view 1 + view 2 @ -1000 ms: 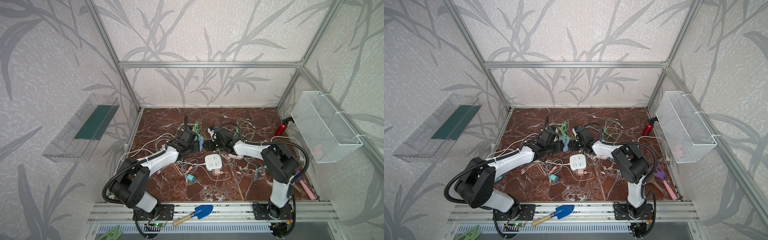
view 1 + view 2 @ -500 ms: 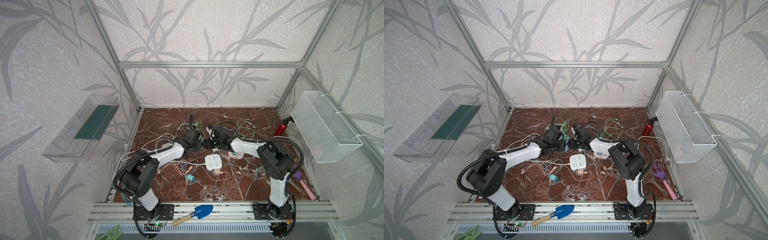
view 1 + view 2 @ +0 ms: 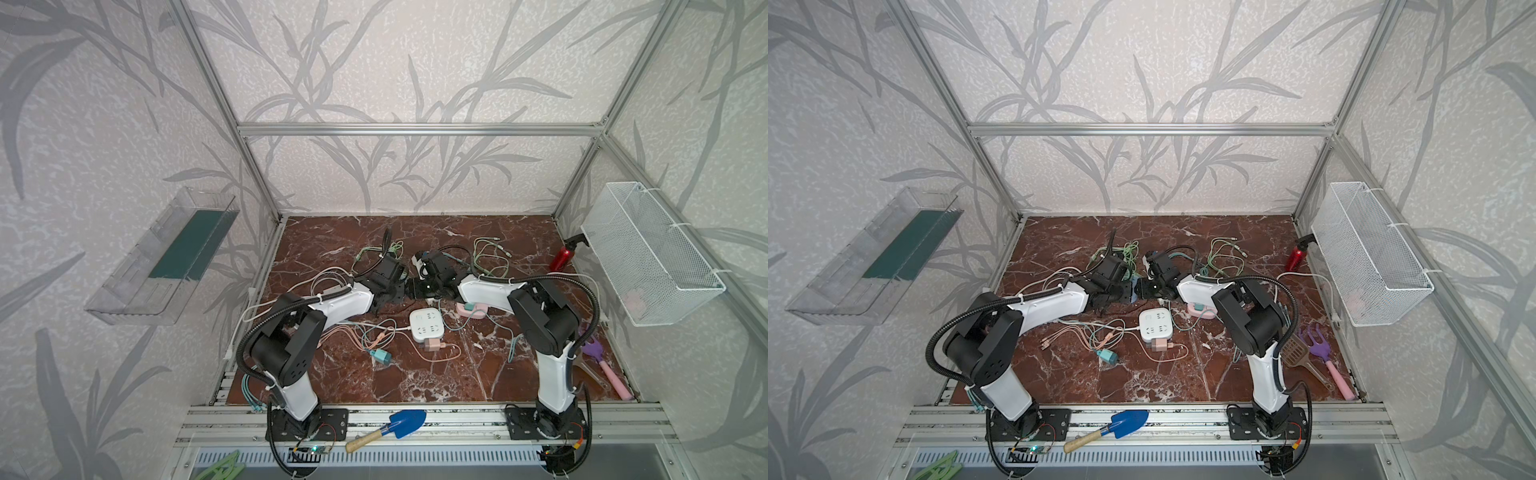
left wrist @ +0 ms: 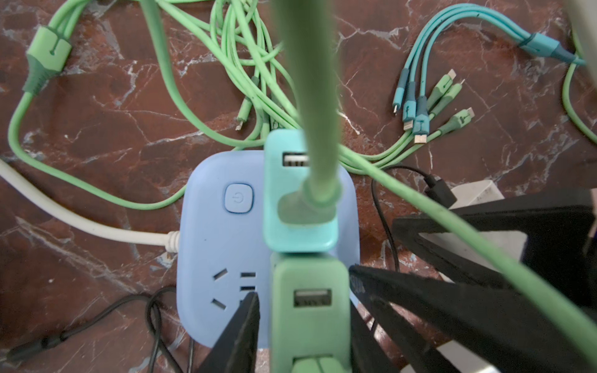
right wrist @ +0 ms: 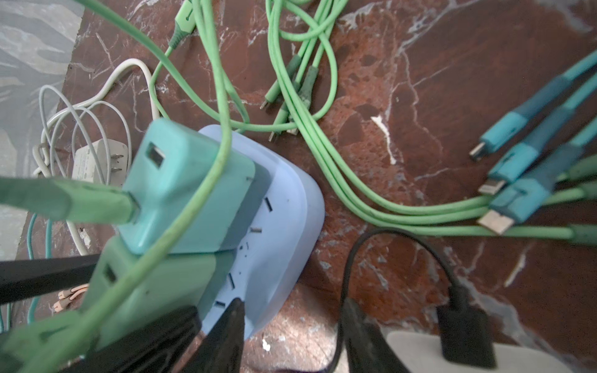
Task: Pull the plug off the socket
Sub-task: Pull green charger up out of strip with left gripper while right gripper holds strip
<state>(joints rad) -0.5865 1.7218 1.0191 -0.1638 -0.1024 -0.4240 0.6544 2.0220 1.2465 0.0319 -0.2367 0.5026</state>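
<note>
Grasping is judged to be in hand. The green plug [image 4: 310, 290] is seated in the blue socket [image 4: 223, 245] near the desk's [image 3: 415, 382] middle. It is straddled closely by the left end effector [image 4: 307, 339]; whether it is clamped cannot be told. The right end effector [image 5: 290, 336] is held apart, one finger [image 5: 229, 326] laid on the socket. A firm squeeze and straight pull are called for next. A pinkish item [image 3: 633, 297] is seen in the wire basket [image 3: 665, 249], a dark green sheet [image 3: 187, 245] in the clear tray [image 3: 124, 291].

Shows a circle-and-bar power symbol on the square button [image 4: 238, 198] of the blue socket [image 4: 223, 245]. Carries grey fine print on the white adapter [image 5: 93, 159], too small and blurred to read.
</note>
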